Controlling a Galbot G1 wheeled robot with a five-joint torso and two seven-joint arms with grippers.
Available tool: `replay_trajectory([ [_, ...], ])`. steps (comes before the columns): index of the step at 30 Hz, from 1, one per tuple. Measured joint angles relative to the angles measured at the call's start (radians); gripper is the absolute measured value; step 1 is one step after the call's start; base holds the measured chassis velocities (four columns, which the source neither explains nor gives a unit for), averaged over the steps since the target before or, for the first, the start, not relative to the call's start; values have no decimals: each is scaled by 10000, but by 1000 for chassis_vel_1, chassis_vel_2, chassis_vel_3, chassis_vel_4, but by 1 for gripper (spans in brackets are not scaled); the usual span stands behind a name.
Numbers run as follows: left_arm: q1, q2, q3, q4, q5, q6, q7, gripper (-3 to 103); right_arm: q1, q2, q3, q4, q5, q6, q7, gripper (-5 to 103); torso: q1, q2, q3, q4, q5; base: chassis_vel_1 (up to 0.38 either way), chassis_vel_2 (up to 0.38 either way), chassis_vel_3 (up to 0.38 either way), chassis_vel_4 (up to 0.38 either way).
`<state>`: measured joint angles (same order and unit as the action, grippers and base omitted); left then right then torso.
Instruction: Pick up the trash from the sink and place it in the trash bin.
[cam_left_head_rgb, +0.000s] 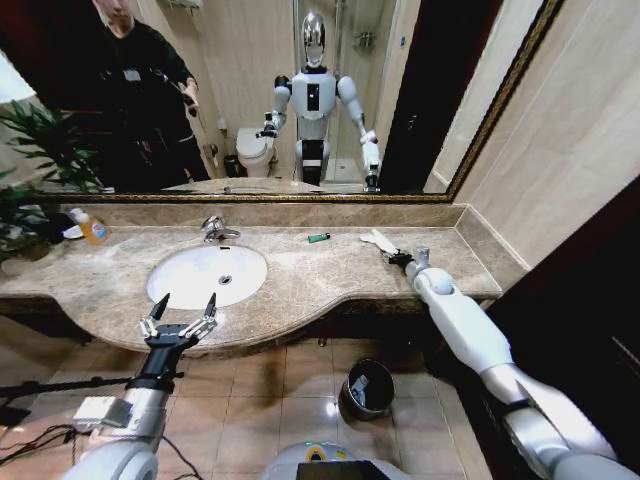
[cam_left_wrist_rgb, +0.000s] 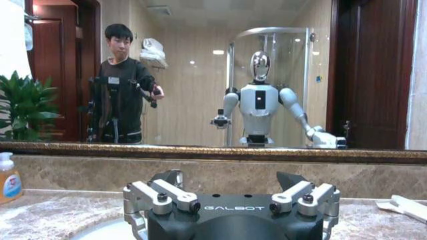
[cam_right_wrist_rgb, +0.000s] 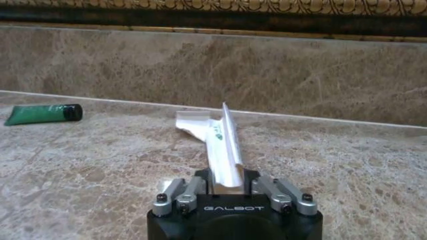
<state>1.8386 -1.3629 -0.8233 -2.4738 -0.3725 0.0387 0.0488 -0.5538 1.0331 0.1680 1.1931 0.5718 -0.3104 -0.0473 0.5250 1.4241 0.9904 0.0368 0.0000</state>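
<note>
A flat white packet of trash (cam_right_wrist_rgb: 223, 142) lies on the marble counter to the right of the sink (cam_left_head_rgb: 170, 285), and my right gripper (cam_right_wrist_rgb: 227, 181) is closing on its near end. The head view shows that gripper (cam_left_head_rgb: 399, 258) low over the counter with the packet (cam_left_head_rgb: 380, 240) reaching toward the back wall. A small green tube (cam_left_head_rgb: 318, 238) lies on the counter to the packet's left, also seen as the green tube (cam_right_wrist_rgb: 43, 113). My left gripper (cam_left_head_rgb: 181, 312) hovers open at the counter's front edge before the basin. The trash bin (cam_left_head_rgb: 368, 388) stands on the floor below the counter.
A chrome faucet (cam_left_head_rgb: 215, 230) stands behind the basin. An orange soap bottle (cam_left_head_rgb: 92, 228) and a plant (cam_left_head_rgb: 35, 170) are at the far left. A mirror (cam_left_head_rgb: 250, 90) runs along the back wall. The right wall (cam_left_head_rgb: 570, 140) closes in the counter's end.
</note>
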Motion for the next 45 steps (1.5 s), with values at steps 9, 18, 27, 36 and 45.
replay_trajectory([
  [9,0,0,0,0,0,0,0,100,-386,4,203,552,4,68,105,2,0,1,0,0,1,0,0,0,0],
  [18,-1,0,0,0,0,0,0,100,-1524,-261,822,2334,221,129,559,0,0,2,0,0,2,0,0,0,0],
  [27,0,0,0,0,0,0,0,100,-3078,-730,1474,4082,206,387,935,0,0,2,0,-1,1,0,0,0,0],
  [36,0,0,0,0,0,0,-1,100,-4828,-813,2553,6204,296,301,1077,0,0,1,0,0,0,0,0,0,0],
  [45,0,0,0,-1,0,0,1,100,-7819,-432,4178,8549,292,107,849,0,-1,2,-1,0,1,0,0,0,0],
])
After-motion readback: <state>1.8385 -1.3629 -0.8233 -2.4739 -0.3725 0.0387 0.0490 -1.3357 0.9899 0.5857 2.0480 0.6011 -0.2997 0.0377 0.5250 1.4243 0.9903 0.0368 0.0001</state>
